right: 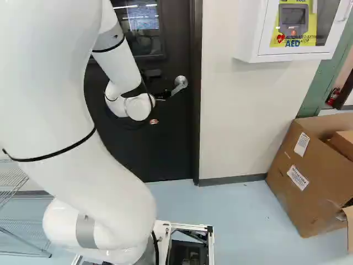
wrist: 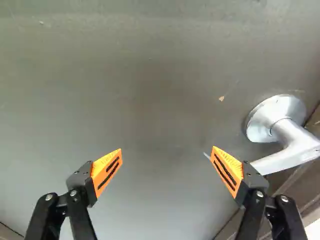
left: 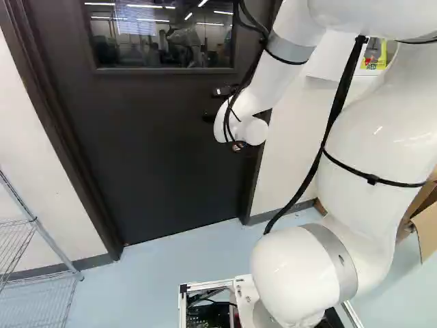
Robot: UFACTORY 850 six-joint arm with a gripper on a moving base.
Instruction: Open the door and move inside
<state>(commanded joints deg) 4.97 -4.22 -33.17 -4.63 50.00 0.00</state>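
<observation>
White links of the arm (right: 60, 77) loom closest, rising past the 1 moving base (right: 210, 243), whose metal frame shows low in both base views. Pale floor (left: 150, 273) lies between that base and the doorway, so 0 of the moving inside looks done.

Farther out, the arm reaches forward to the gripper (wrist: 167, 148), which is released: its 2 fingers stand wide apart, orange pads (wrist: 106, 172) facing each other with nothing gripped between them. Just beyond 1 of those fingers is the lever handle (wrist: 292, 154), the part the task turns on. It runs from its round plate (wrist: 260, 125) to behind that finger, and a thin pale bit showing past the pad is probably its tip. Whether finger and lever touch, I cannot tell.

Behind the handle, the door (left: 171, 150) appears shut within its dark frame (right: 196, 116), with no gap that I can make out. Its window (left: 160, 34) shows rows of lights.

By my reckoning the job is at stage 1 of 3: the reach to the handle looks nearly complete, while working the lever and swinging the door, then driving through, are both left. The next move probably calls for pressing the lever with that nearer finger or closing on it; a poor angle could let it slip off. Which way the door swings, the views do not settle.
</observation>
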